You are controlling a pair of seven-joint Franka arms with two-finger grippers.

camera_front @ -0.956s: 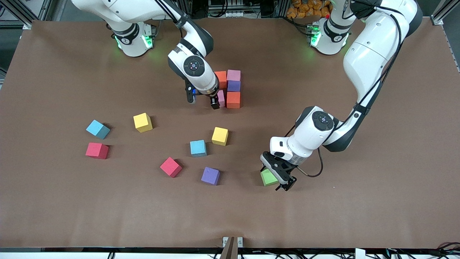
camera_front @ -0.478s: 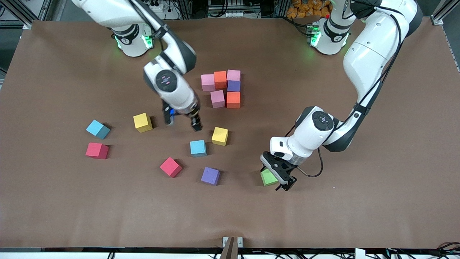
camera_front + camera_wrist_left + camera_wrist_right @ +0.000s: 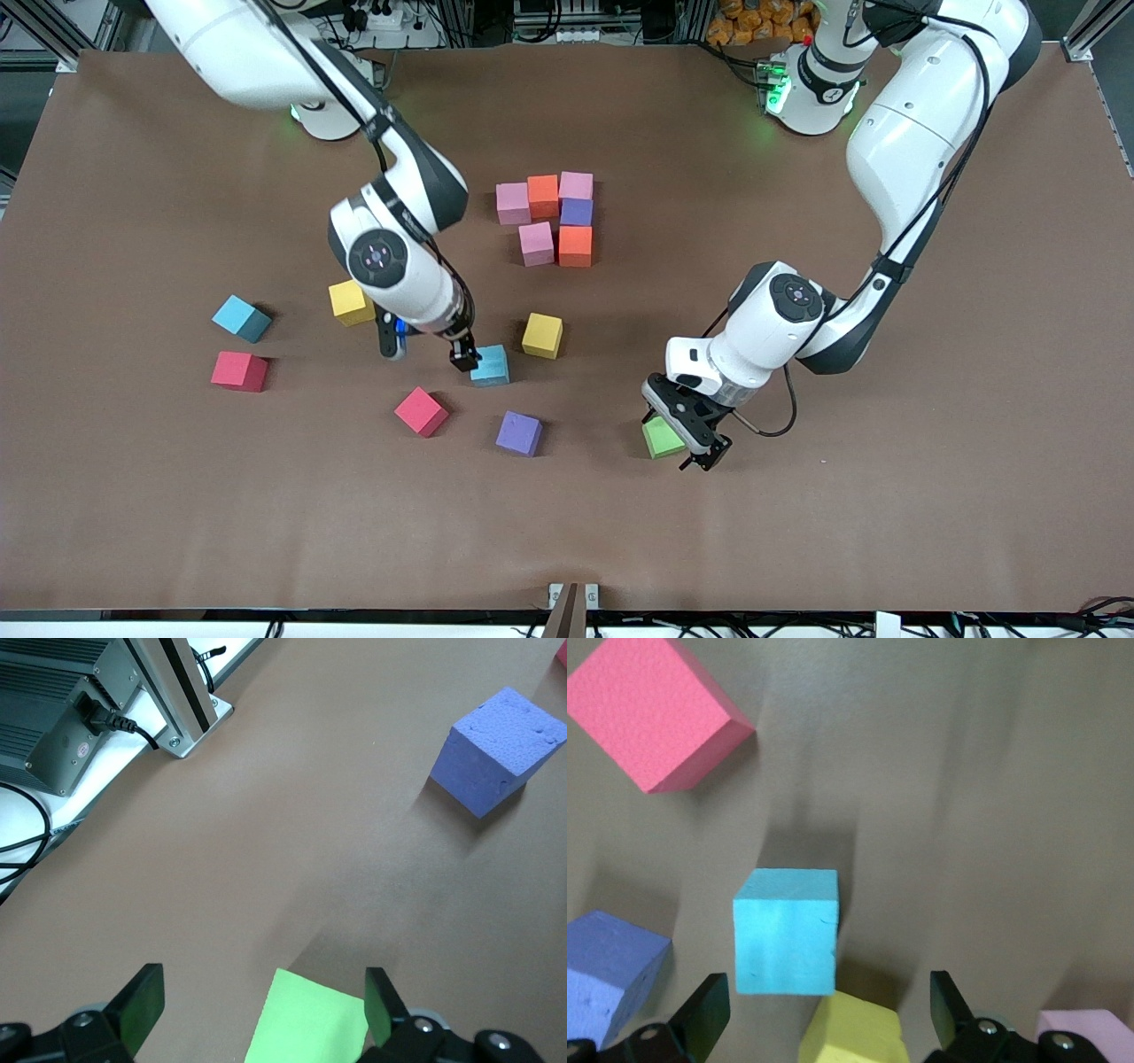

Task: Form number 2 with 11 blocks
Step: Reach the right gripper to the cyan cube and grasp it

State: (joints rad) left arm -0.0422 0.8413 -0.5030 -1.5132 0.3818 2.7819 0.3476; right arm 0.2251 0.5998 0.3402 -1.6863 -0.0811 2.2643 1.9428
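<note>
The number 2 [image 3: 554, 217] shows as a tight group of several pink, orange and purple blocks toward the arms' bases. My right gripper [image 3: 427, 350] hangs open, with one fingertip close beside a loose light blue block [image 3: 490, 365] [image 3: 786, 930]. In the right wrist view, a yellow block [image 3: 855, 1032] lies between the right gripper's [image 3: 828, 1010] fingers, lower down on the table. My left gripper [image 3: 682, 436] [image 3: 261, 1010] stands open, well above the green block [image 3: 660, 439] [image 3: 310, 1023]. That block sits close to one finger, with a wide gap at the other.
Loose blocks lie scattered on the brown table: yellow [image 3: 541, 335], red [image 3: 421, 411], purple [image 3: 519, 433] [image 3: 496, 749]. Toward the right arm's end are another yellow [image 3: 351, 302], a light blue [image 3: 241, 318] and a red [image 3: 239, 371].
My right gripper has left the pink block at the group and swung toward the front camera, ending beside the light blue block. The left arm has not moved.
</note>
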